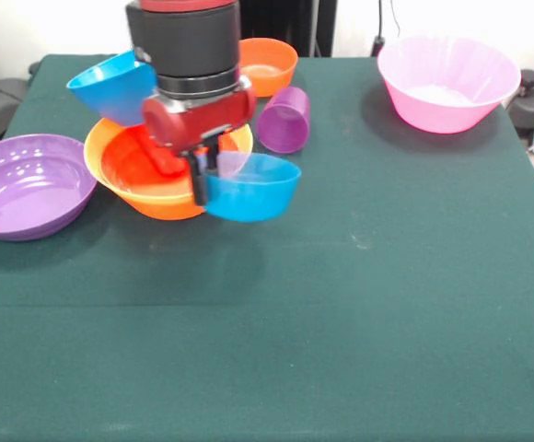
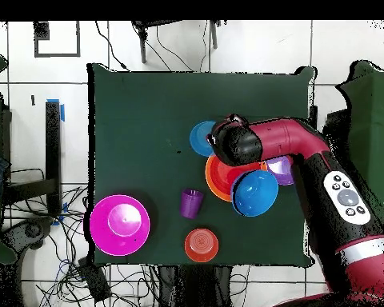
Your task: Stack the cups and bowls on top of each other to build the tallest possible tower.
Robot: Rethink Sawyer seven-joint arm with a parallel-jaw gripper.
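My gripper (image 1: 207,175) (image 2: 218,137) is shut on the rim of the small blue bowl (image 1: 249,189) (image 2: 201,137), one finger inside and one outside. The bowl hangs upright beside the front right of the tower's base, the large orange bowl (image 1: 143,203) (image 2: 210,177). A red-orange bowl (image 1: 133,161) (image 2: 224,177) is nested in that base. The large blue bowl (image 1: 112,86) (image 2: 255,193) leans tilted against the base's far rim, partly behind the arm. A purple cup (image 1: 284,120) (image 2: 191,203) lies on its side close by.
A small orange bowl (image 1: 269,64) (image 2: 202,245) stands upright beyond the purple cup. The large pink bowl (image 1: 446,81) (image 2: 119,225) is at a far corner. A shallow purple bowl (image 1: 28,186) (image 2: 280,170) rests by the table edge, mostly under the arm in the overhead view.
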